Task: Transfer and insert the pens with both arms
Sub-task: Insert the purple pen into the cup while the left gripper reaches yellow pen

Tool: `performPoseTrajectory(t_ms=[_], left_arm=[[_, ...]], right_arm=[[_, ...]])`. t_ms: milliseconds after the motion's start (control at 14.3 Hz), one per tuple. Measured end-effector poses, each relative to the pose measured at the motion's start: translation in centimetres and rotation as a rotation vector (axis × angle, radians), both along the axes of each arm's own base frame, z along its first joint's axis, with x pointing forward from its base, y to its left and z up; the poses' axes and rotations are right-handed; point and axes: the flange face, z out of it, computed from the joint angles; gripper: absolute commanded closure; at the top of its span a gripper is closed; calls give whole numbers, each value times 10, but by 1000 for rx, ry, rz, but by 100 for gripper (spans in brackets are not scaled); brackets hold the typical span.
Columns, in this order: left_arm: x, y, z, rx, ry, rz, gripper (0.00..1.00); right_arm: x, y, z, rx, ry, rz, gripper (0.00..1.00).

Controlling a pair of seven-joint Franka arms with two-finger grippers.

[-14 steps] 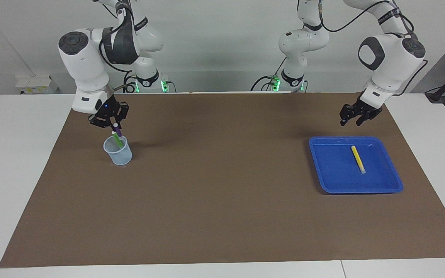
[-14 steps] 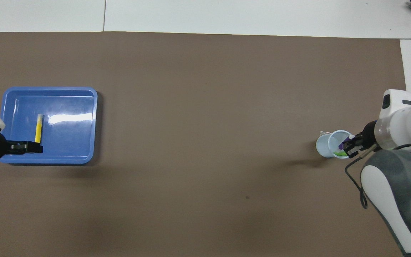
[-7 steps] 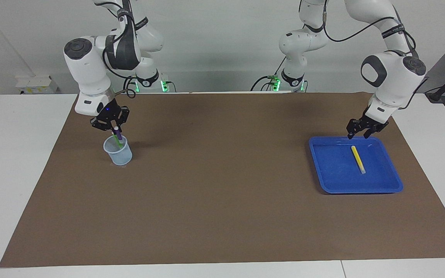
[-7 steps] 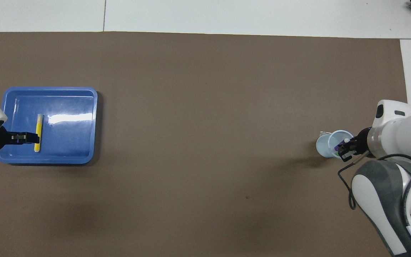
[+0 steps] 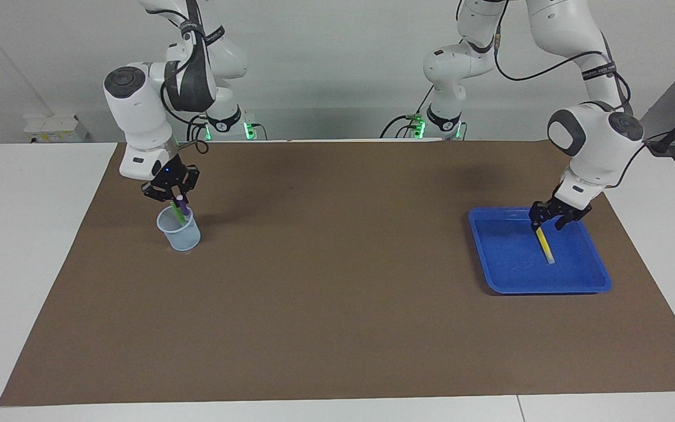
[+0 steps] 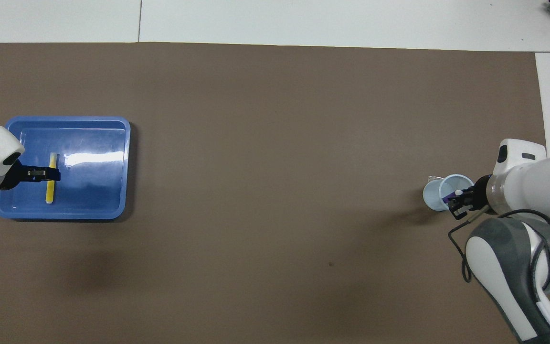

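Note:
A yellow pen point(image 5: 545, 247) point(image 6: 50, 191) lies in the blue tray point(image 5: 548, 288) point(image 6: 93, 143) at the left arm's end of the table. My left gripper point(image 5: 545, 223) point(image 6: 51, 174) is low over the end of that pen nearer the robots, open, with a finger on each side of it. At the right arm's end stands a light blue cup point(image 5: 180, 234) point(image 6: 430, 196). A green pen point(image 5: 177, 214) leans inside it. My right gripper point(image 5: 176, 196) point(image 6: 457, 197) hangs just above the cup's rim, shut on the top of the purple pen point(image 5: 182, 208) point(image 6: 452, 194). The purple pen's lower part is inside the cup.
A brown mat point(image 5: 337, 281) covers most of the white table. The tray and the cup stand on it, far apart. A small white box point(image 5: 56, 128) sits at the table's edge by the right arm's base.
My left gripper has come down from above the mat into the tray, over the yellow pen. My right gripper has lowered the purple pen farther into the cup.

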Motion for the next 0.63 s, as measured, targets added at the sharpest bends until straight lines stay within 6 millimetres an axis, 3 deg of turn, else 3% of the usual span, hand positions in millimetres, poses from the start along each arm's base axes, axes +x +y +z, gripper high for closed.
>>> performPoseTrajectory(t_ms=[70,630], left_arm=[[3,1,-8,0,0,-2,26],[18,18,-26,3,-6,-25,26]], right_arm=[[0,0,0,0,1,0,27],[0,0,1,0,-2,0,27]])
